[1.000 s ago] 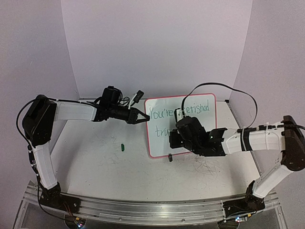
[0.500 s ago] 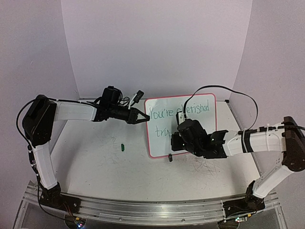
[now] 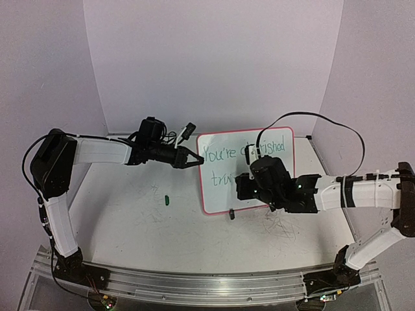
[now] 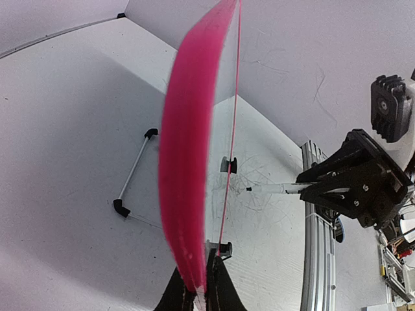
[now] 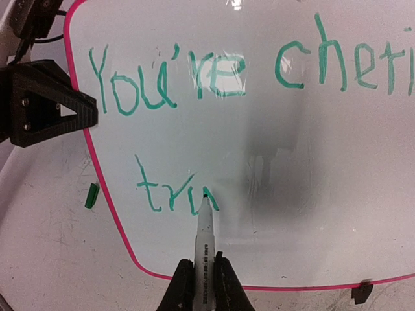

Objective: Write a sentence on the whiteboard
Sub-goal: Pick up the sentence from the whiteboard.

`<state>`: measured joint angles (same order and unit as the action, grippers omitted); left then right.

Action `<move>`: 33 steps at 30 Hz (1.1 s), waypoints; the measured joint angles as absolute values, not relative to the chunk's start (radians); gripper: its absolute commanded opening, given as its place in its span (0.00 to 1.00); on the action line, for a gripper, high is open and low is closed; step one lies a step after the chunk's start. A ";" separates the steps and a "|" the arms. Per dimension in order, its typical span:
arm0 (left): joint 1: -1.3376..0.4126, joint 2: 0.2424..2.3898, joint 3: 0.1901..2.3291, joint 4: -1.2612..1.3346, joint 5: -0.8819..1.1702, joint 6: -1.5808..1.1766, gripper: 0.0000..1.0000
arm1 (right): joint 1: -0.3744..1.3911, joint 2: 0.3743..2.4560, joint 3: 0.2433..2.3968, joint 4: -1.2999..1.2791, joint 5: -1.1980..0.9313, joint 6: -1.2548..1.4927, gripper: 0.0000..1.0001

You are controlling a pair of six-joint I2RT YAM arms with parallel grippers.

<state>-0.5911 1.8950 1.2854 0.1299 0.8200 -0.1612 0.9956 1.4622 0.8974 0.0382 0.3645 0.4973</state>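
My left gripper [image 3: 192, 160] clamps the whiteboard [image 3: 214, 194] by its frame; looks light, tippy; right gripper [image 5: 201, 285] pinches the marker [image 5: 205, 236]; press gently.

The whiteboard [image 5: 337, 194] is glossy, the tabletop [image 3: 130, 220] scuffed and matt.

white whiteboard [image 5: 311, 194] with a pink frame; green sentence [image 5: 321, 52]; white marker [image 5: 204, 233] with black print; green cap [image 5: 91, 195]; grey-scribbled white counter [image 5: 58, 259].
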 measured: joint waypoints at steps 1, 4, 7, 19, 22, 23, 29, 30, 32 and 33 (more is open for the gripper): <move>-0.591 1.895 1.285 0.130 0.820 -0.161 0.00 | 0.992 1.455 0.897 0.044 0.365 0.496 0.00; -0.591 1.895 1.285 0.130 0.820 -0.161 0.00 | 0.983 1.457 0.898 0.051 0.366 0.487 0.00; -0.591 1.895 1.285 0.130 0.820 -0.161 0.00 | 0.975 1.472 0.910 0.048 0.374 0.474 0.00; -0.592 1.895 1.285 0.130 0.820 -0.160 0.00 | 0.958 1.514 0.968 0.053 0.381 0.437 0.00; -0.592 1.895 1.285 0.130 0.819 -0.160 0.00 | 0.953 1.525 0.969 0.052 0.381 0.436 0.00; -0.592 1.895 1.285 0.129 0.818 -0.160 0.00 | 0.953 1.526 0.969 0.052 0.381 0.436 0.00; -0.593 1.895 1.285 0.129 0.818 -0.159 0.00 | 0.953 1.526 0.968 0.052 0.379 0.444 0.00; -0.592 1.895 1.285 0.129 0.819 -0.159 0.00 | 0.953 1.526 0.968 0.052 0.379 0.447 0.00; -0.593 1.895 1.285 0.129 0.818 -0.160 0.00 | 0.953 1.526 0.965 0.054 0.379 0.451 0.00; -0.592 1.895 1.285 0.129 0.818 -0.160 0.00 | 0.953 1.526 0.962 0.055 0.378 0.454 0.00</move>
